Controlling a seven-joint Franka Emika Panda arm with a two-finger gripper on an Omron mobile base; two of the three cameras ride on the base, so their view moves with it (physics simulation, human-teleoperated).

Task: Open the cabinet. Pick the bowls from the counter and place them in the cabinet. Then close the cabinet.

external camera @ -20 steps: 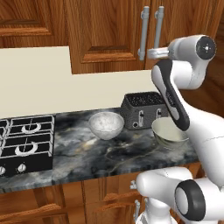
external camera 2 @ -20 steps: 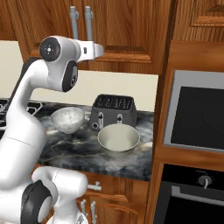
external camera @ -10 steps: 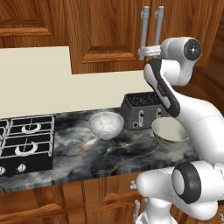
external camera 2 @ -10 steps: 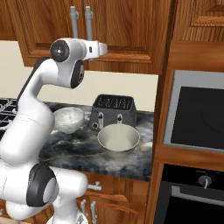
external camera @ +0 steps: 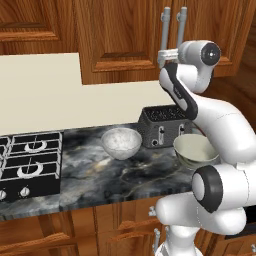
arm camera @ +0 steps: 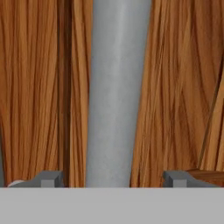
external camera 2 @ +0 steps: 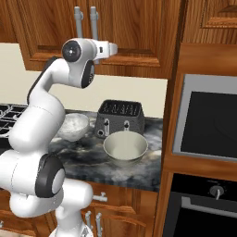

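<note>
Left base view: the cabinet hangs above the counter with both doors shut, its two silver handles side by side at the top right. The arm reaches up from the lower right and its gripper sits at the lower end of the right handle, up against the door. On the counter the speckled bowl stands near the back edge, just left of the black toaster. The cream bowl stands in front of the toaster towards the right end of the counter, partly behind the arm. The hob fills the left end

Right base view: the arm rises from the lower left and its hand points right at the cabinet, with the gripper at the bottom of the handles. The jaws themselves are too small to judge from here. The toaster stands at the back edge of the counter. The cream bowl is just in front of it, nearer the front edge, and the speckled bowl is to its left, partly behind the arm. An oven sits in the tall unit on the right

Hand view: a silver handle runs upright through the middle, against the wooden door. The gripper straddles it, with one fingertip left of the bar and the other on its right. The jaws are apart, with a gap on each side, not gripping the bar
</note>
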